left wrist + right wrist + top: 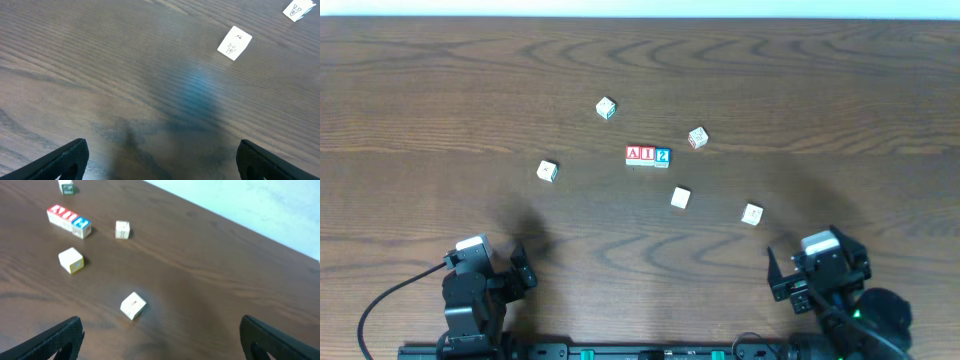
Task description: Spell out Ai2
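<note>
Three cubes sit touching in a row at the table's middle: the red-framed "A" cube [633,154], the red-framed "I" cube [647,154] and the blue "2" cube [662,156]. The row also shows at the top left of the right wrist view, with the red cubes [61,215] beside the blue cube [82,225]. My left gripper [485,275] is open and empty at the front left, far from the row. My right gripper [820,275] is open and empty at the front right. In both wrist views the fingertips stand wide apart with only wood between them in the left one and a white cube on the wood between them in the right one.
Pale cubes lie scattered round the row: one behind it [606,108], one at its right [697,138], one at the left [547,171], one in front [680,198] and one at the front right [752,214]. A cable runs at the front left.
</note>
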Motion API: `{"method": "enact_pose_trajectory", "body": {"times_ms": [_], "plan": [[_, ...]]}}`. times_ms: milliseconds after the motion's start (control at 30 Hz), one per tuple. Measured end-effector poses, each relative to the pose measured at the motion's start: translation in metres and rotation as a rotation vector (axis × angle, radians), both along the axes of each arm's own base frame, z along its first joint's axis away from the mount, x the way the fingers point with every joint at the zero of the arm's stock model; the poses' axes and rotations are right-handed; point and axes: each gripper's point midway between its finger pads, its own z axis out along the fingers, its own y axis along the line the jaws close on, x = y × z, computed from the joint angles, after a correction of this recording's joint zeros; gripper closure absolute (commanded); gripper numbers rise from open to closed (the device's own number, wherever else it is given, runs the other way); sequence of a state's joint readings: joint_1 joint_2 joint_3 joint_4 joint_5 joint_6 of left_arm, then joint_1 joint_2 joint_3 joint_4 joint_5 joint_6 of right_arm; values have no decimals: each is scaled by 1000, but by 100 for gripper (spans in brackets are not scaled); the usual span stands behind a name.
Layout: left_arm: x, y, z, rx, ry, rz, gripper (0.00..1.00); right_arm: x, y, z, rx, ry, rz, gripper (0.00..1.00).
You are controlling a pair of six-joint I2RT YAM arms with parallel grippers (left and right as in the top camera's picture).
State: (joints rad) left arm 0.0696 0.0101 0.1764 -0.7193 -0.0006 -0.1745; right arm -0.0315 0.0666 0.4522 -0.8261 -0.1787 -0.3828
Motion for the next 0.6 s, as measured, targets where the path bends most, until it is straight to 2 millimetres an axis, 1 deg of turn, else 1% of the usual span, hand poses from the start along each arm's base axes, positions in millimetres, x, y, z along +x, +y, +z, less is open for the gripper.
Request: {"method": "enact_pose_trajectory", "body": {"times_ms": [133,267,400,467,600], "plan": [[0,0,0,0,0,0,5,1,0,-27,-1,31,0,1],[0,0,0,1,0,0,5,2,0,-48,1,79,1,1],[0,0,0,0,0,0,5,1,0,-80,3,154,1,1],[0,0,0,0,0,0,4,0,0,-101,5,201,1,1],[0,0,0,0,0,0,5,2,0,-99,5,191,1,1]]}}
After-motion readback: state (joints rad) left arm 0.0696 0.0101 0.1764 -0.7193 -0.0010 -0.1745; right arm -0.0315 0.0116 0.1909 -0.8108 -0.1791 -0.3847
